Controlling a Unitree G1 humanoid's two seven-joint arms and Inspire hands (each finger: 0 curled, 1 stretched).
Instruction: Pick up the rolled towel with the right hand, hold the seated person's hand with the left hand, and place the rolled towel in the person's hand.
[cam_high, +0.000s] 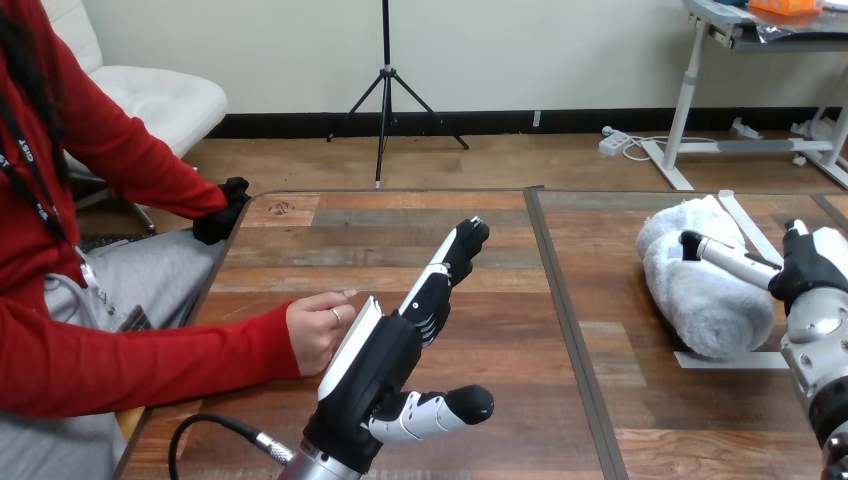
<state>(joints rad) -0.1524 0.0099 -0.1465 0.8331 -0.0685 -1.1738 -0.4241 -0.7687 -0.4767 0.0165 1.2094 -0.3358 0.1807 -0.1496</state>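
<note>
Head view. Rolled towel (705, 300): white, thick, lies on its side at the right of the frame on the wooden tabletop (480, 260), its lower end over a strip of white tape (730, 360).

Right robot hand (810, 265) at the right edge, released. One straight finger (725, 257) lies across the top of the roll, nothing curled round it.

Left robot hand (385, 360) at bottom centre, released, fingers straight and pointing up-frame, thumb splayed to the right. The person's hand (315, 335) sits just beside its left edge. Contact cannot be told, and no grasp is seen.

Handling, by judgement: the towel looks light, soft and squashy, not slippery and not fragile. It may unroll if taken by an end or a loose flap. Best hold is round the middle of the roll, thumb against fingers across its width, squeezing enough to keep the layers together.
</note>
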